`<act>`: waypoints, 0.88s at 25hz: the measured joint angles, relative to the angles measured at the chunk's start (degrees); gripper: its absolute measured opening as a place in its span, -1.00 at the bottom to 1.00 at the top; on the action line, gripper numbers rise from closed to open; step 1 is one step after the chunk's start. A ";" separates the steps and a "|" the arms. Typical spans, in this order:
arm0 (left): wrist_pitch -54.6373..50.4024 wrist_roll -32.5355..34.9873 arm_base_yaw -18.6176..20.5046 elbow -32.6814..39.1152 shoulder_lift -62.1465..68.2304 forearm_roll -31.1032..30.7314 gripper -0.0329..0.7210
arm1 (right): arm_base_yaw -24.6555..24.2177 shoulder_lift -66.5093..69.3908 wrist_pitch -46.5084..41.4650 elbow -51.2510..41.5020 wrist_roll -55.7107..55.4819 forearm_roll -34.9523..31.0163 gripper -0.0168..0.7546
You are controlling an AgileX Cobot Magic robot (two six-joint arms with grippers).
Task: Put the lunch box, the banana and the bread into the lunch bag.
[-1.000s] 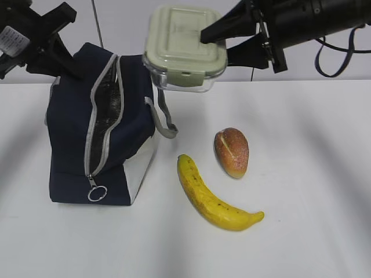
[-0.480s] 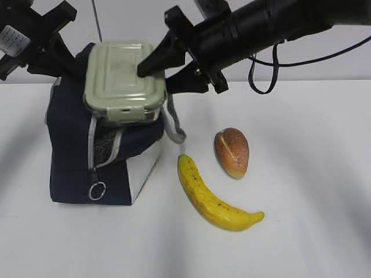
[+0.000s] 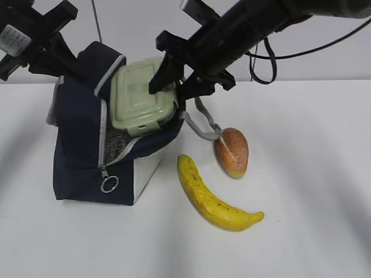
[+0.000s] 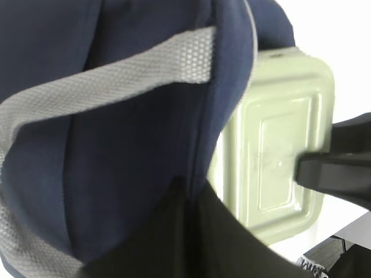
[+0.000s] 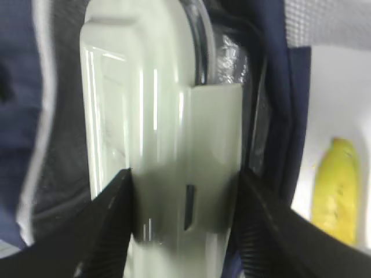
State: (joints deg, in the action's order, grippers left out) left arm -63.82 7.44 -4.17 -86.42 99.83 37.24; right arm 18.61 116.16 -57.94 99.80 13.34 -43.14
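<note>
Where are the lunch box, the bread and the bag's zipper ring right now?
lunch box (image 3: 141,99): exterior view, middle of its green lid.
bread (image 3: 232,152): exterior view, centre of its crust.
zipper ring (image 3: 109,184): exterior view, the ring's rim, on the bag's front.

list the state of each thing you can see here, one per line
lunch bag: unzipped, mouth held open, standing on the table
lunch box: lid on, tilted, partly inside the bag's mouth
left hand: shut on the bag's fabric
right hand: shut on the lunch box
banana: unpeeled, lying on the table
bread: lying on the table beside the banana, a grey handle reaching it
</note>
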 joint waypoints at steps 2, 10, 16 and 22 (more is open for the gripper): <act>0.00 0.00 0.00 0.00 0.00 -0.06 -0.92 | 2.16 1.05 0.75 2.92 -2.92 2.53 -0.01; 0.06 0.17 0.00 0.00 0.00 -0.22 -0.92 | 9.48 10.83 0.39 15.49 -13.34 12.79 -0.01; 0.82 0.19 0.00 0.00 0.00 -0.66 -0.92 | 10.89 17.68 0.23 21.65 -15.39 12.62 -0.01; 1.30 0.24 0.00 0.00 0.00 -1.17 -0.92 | 11.82 21.33 4.07 22.46 -15.62 11.50 0.10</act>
State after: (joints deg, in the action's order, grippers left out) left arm -62.52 7.69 -4.17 -86.42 99.83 36.06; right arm 30.43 137.49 -53.87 122.26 -2.28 -31.64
